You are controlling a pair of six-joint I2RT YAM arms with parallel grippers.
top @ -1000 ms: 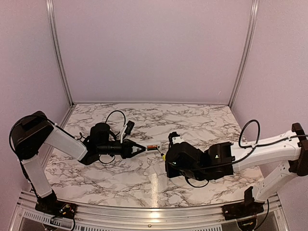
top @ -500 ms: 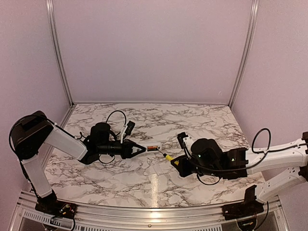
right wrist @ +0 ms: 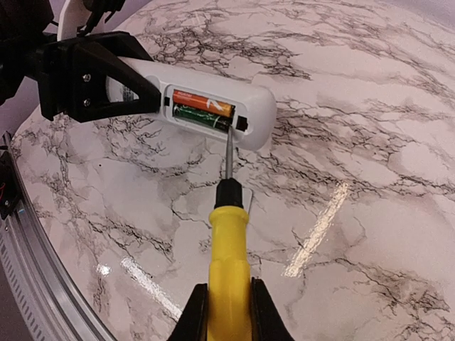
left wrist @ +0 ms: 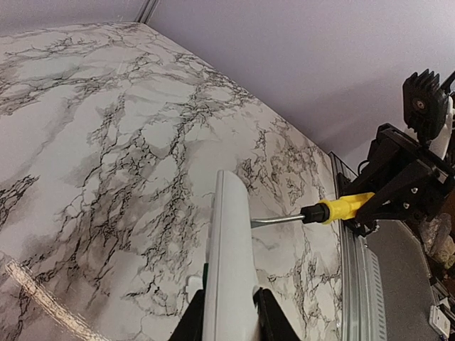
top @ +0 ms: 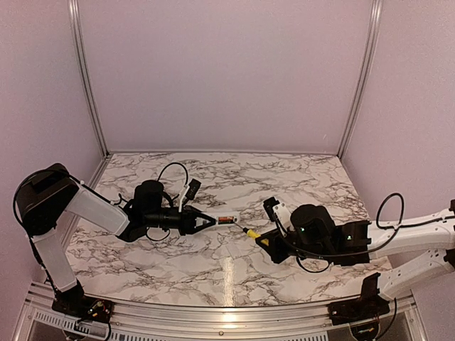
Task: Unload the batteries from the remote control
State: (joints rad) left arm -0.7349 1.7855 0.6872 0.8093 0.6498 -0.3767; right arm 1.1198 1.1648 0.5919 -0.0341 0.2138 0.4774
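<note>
My left gripper (top: 206, 222) is shut on the white remote control (top: 226, 219) and holds it above the table, edge-on in the left wrist view (left wrist: 231, 263). In the right wrist view the remote control (right wrist: 256, 114) has its back compartment open. Two batteries lie in it, an orange-red one (right wrist: 202, 104) above a dark one (right wrist: 201, 118). My right gripper (top: 266, 242) is shut on the yellow-handled screwdriver (right wrist: 229, 270). Its metal tip reaches the compartment's edge by the dark battery.
The marble table (top: 284, 177) lies under both arms. A small flat pale piece (right wrist: 244, 195) lies on it just below the remote. A metal rail (top: 213, 312) runs along the near edge. Pink walls close the back and sides.
My right arm has drawn back to the right, and the screwdriver's shaft now shows between it and the remote. The left arm and the remote have stayed put.
</note>
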